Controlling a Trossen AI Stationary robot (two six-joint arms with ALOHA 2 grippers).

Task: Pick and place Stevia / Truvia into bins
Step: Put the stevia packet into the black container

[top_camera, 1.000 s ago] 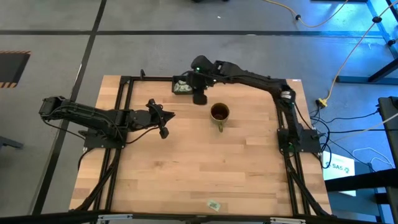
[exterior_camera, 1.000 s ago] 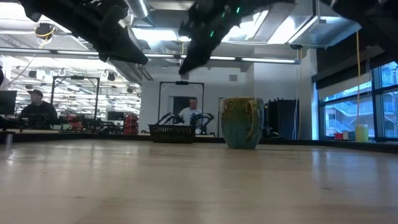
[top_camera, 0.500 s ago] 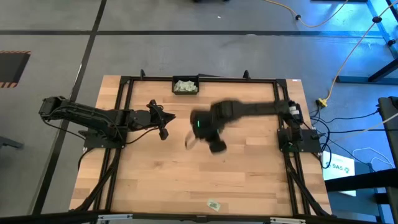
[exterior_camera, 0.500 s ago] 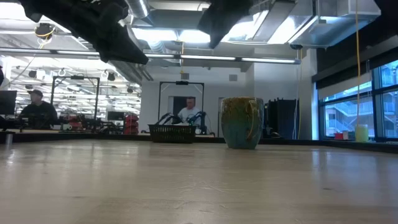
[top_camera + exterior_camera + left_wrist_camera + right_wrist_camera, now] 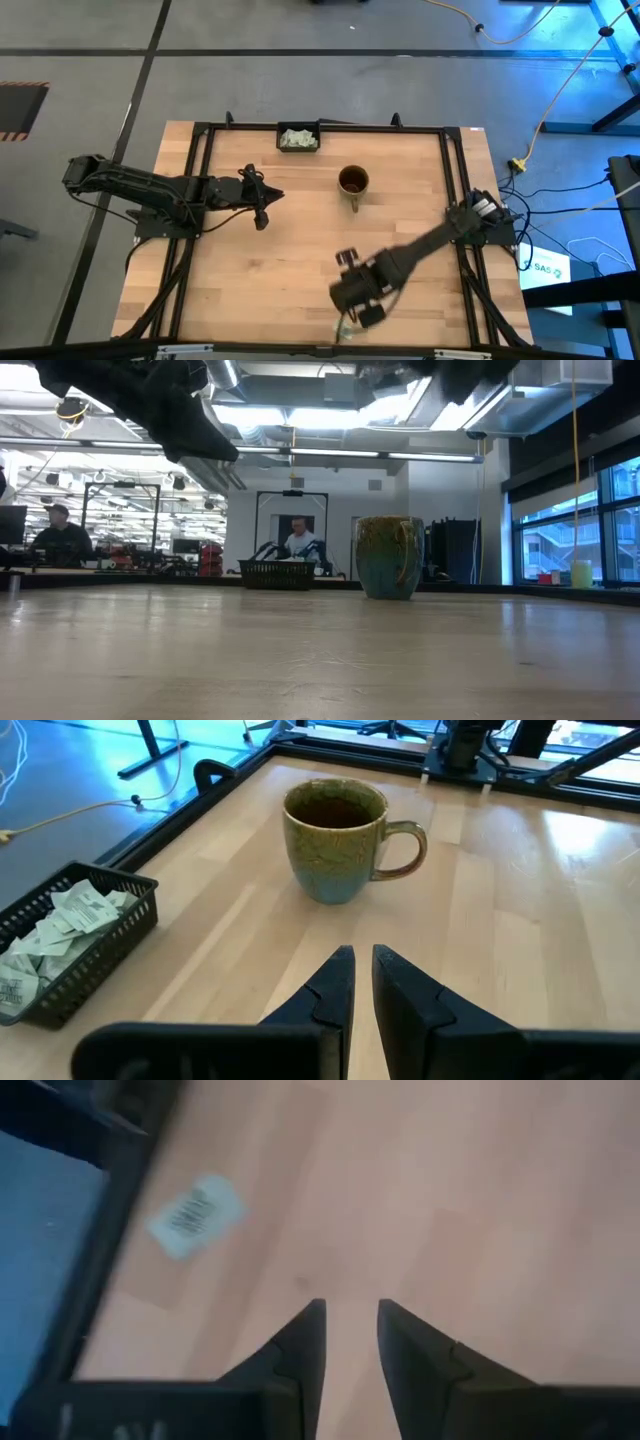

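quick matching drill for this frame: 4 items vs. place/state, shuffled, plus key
Items:
1. mug
2. tray
3. loose sachet
4. left gripper

Places/states:
A. at the table's far edge, holding sachets
B. at the near edge, by the right gripper
C. mid-table, handle toward the near edge
D. empty, aimed at the mug

Pairs: 1-C, 2-A, 3-B, 4-D

Bright, even light falls from ceiling fixtures above the counter (image 5: pixel 300 250), leaving only faint shadows. Blue daylight tints the floor to the right of the counter. In the low view, ceiling strips glare white above the mug (image 5: pixel 388 556). The right wrist view is smeared with motion blur, its sachet (image 5: pixel 193 1215) indistinct.
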